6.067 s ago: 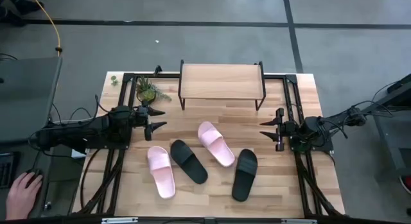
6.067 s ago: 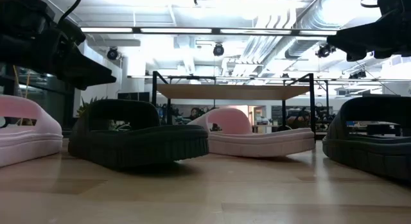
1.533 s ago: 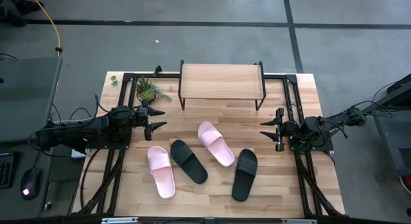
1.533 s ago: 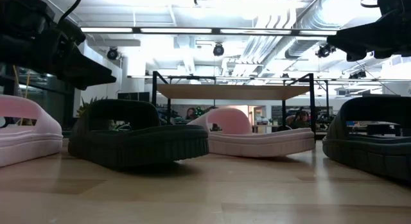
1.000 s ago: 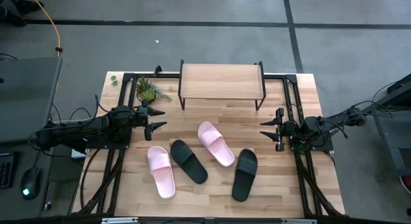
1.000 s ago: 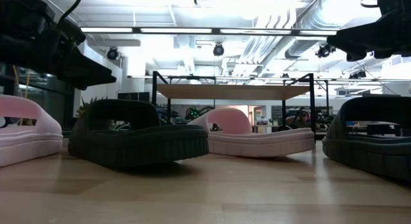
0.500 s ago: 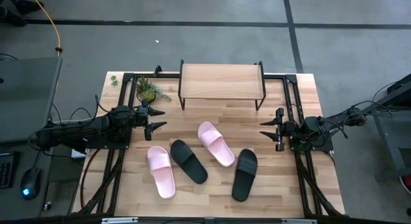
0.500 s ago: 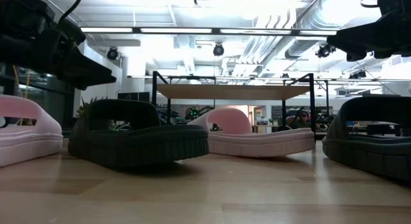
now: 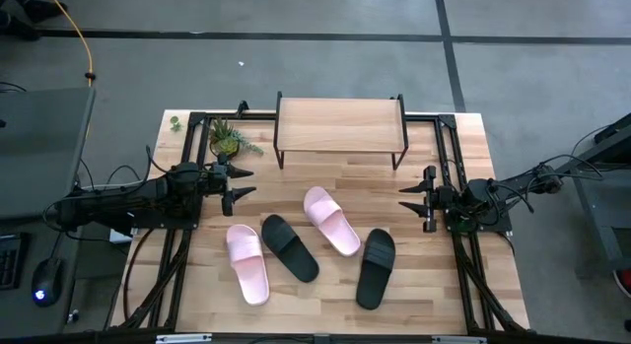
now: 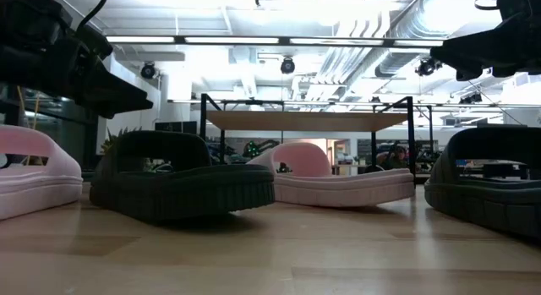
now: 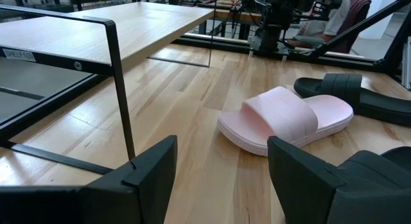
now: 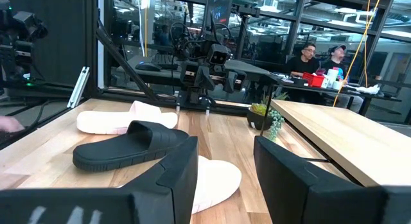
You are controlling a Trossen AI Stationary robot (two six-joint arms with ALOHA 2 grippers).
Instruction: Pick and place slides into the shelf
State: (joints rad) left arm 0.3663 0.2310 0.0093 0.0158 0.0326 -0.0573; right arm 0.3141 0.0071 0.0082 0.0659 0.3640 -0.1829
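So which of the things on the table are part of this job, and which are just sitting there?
Part of the job:
- two pink slides
- two black slides
- shelf, nothing on it yet
- left pincer and right pincer, both open, holding nothing

Just sitting there:
- small potted plant beside the shelf

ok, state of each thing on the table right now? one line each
left gripper: open, empty, clear of the slides
right gripper: open, empty, waiting at the right side
shelf: top bare, no slides on it
left pink slide: flat on table
middle pink slide: flat on table
left black slide: flat on table
right black slide: flat on table
plant: upright beside the shelf
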